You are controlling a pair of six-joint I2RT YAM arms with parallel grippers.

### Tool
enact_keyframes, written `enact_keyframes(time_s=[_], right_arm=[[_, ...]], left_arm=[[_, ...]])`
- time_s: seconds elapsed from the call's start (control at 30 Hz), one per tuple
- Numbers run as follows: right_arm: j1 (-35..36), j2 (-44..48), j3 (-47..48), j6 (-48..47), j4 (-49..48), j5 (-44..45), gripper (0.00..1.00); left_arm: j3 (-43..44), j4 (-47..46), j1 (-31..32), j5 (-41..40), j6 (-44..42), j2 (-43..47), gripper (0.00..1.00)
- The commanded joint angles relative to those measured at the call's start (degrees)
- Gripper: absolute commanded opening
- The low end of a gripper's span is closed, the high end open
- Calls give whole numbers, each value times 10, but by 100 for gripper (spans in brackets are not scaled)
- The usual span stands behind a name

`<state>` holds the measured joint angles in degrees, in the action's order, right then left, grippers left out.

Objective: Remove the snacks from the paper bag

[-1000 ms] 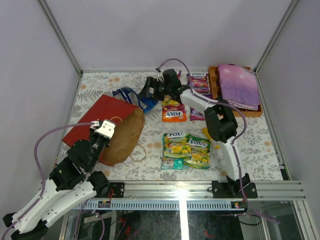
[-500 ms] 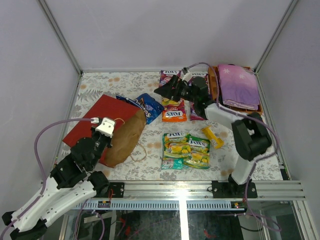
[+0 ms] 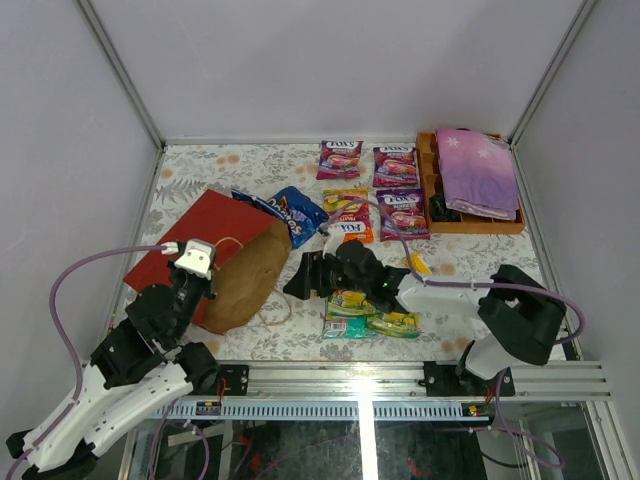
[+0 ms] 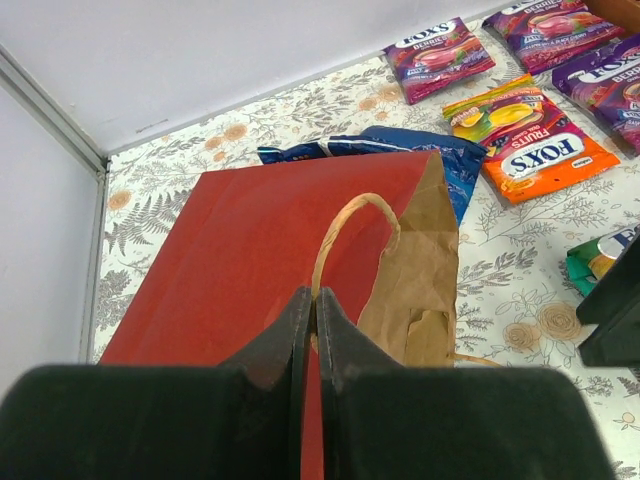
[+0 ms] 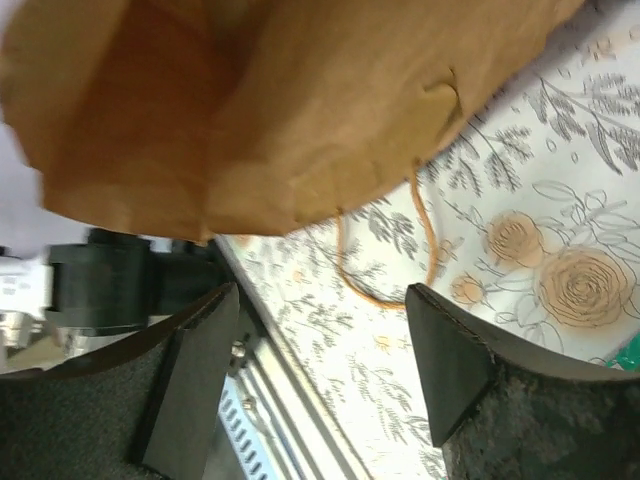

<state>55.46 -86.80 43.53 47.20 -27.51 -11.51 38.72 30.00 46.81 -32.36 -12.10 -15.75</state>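
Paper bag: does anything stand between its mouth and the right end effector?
Nothing solid does. Between the open right end effector and the bag mouth lies only a loose, thin cord handle.

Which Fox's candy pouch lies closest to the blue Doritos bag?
The orange Fox's Fruits pouch, right beside the Doritos bag. It is the only orange one; the purple pouches lie farther off.

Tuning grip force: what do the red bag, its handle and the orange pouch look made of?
Paper bag: matte red paper, kraft-brown inside, creased. Handle: thin beige cord, apparently twisted paper or fibre. Orange pouch: glossy plastic film, judging by highlights.
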Motion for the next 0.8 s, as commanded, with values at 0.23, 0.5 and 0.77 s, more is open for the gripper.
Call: enact_keyframes(time_s=[0.23,0.5,0.77], right_arm=[[32,-161,80,-108,22,29,62],[38,-243,121,-114,-1,1,57],[60,-260,130,-100,-22,-22,3]], left_arm=[[-5,-9,-2,14,-9,-3,0],[-6,-5,-2,18,-17,5,0],[-13,-31,-2,3,-34,4,0]])
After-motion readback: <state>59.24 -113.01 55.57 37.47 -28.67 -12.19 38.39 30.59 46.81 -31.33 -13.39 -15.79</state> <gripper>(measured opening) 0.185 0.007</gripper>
